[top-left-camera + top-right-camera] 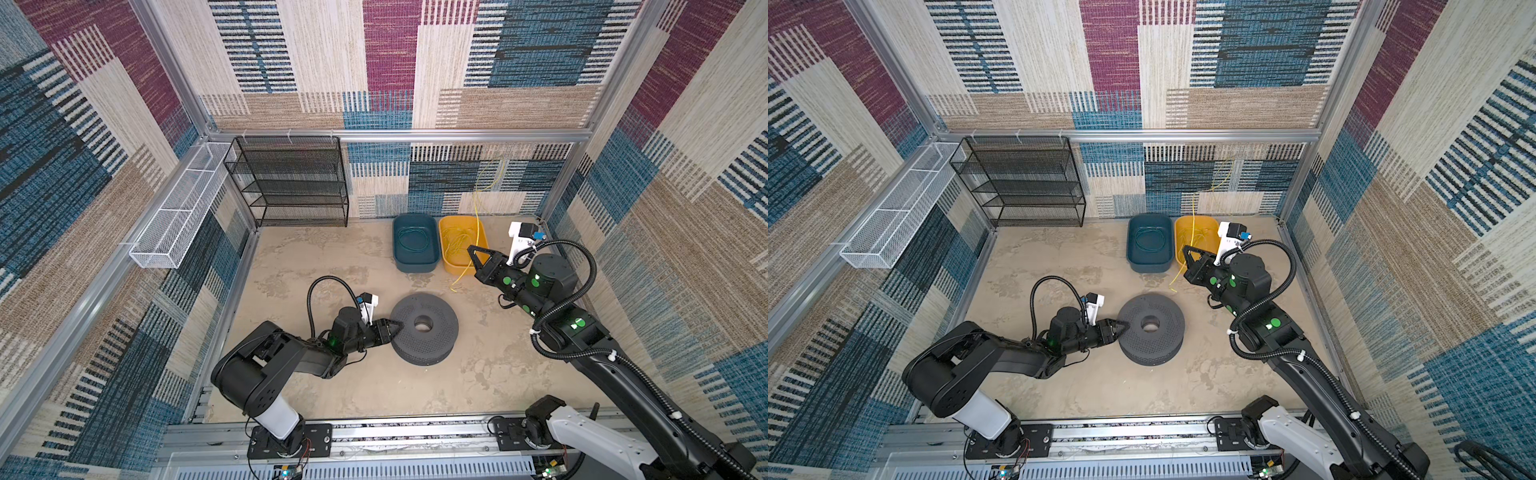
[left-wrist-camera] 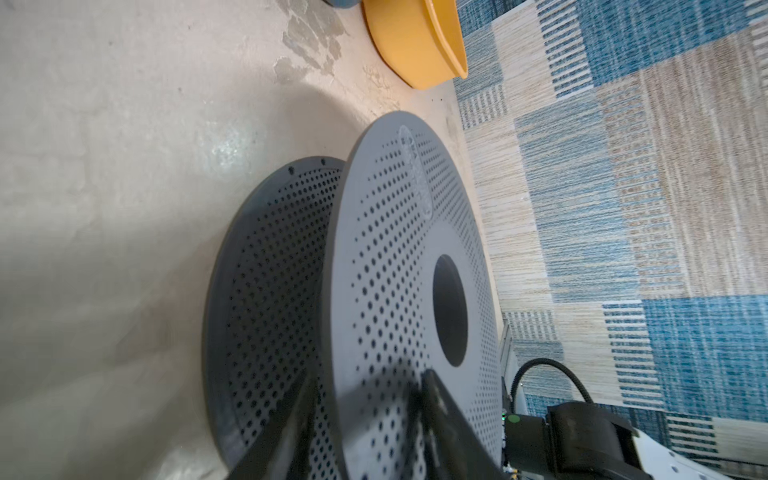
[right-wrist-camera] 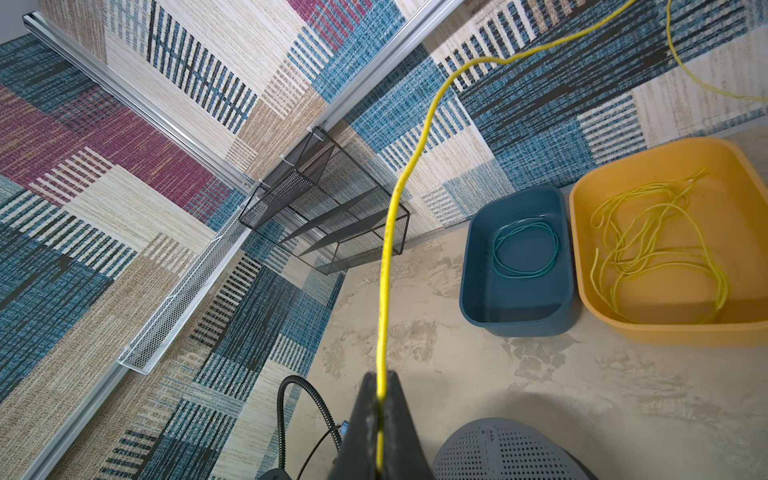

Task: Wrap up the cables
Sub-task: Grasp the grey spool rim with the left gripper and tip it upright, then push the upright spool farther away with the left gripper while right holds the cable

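The left claw (image 1: 394,326) is at the 9 o'clock rim of the grey spool (image 1: 442,332), which lies mid-table (image 1: 324,266); its fingers (image 2: 438,399) straddle the upper flange, but blur hides whether they press it. The right claw (image 3: 377,401), at 2 o'clock from the spool, is clenched on one yellow cable (image 3: 388,232); this rises toward the back wall, and its loose end hangs toward the table. More cables (image 3: 648,245) lie in the yellow bin (image 3: 665,328) at 1 o'clock.
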